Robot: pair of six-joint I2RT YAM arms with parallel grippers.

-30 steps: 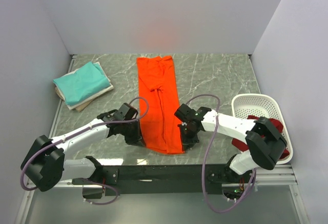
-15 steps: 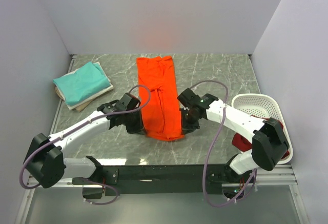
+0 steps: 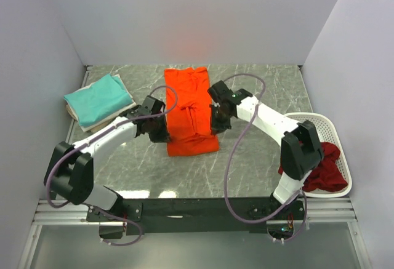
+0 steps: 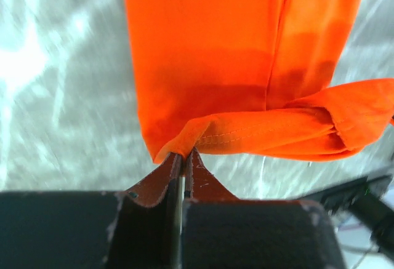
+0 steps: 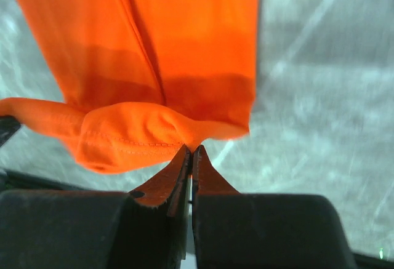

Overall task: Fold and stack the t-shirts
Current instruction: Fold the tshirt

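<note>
Your left pincer pinches the left hem corner of the orange t-shirt; your right pincer pinches its right hem corner, both raised over it.

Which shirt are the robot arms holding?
Look at the middle of the grey marble table. The orange t-shirt lies there, its near end pinched by the left gripper and right gripper. It is the only bright orange one: the teal shirt sits folded at the left, dark red ones in the white basket at the right.
</note>
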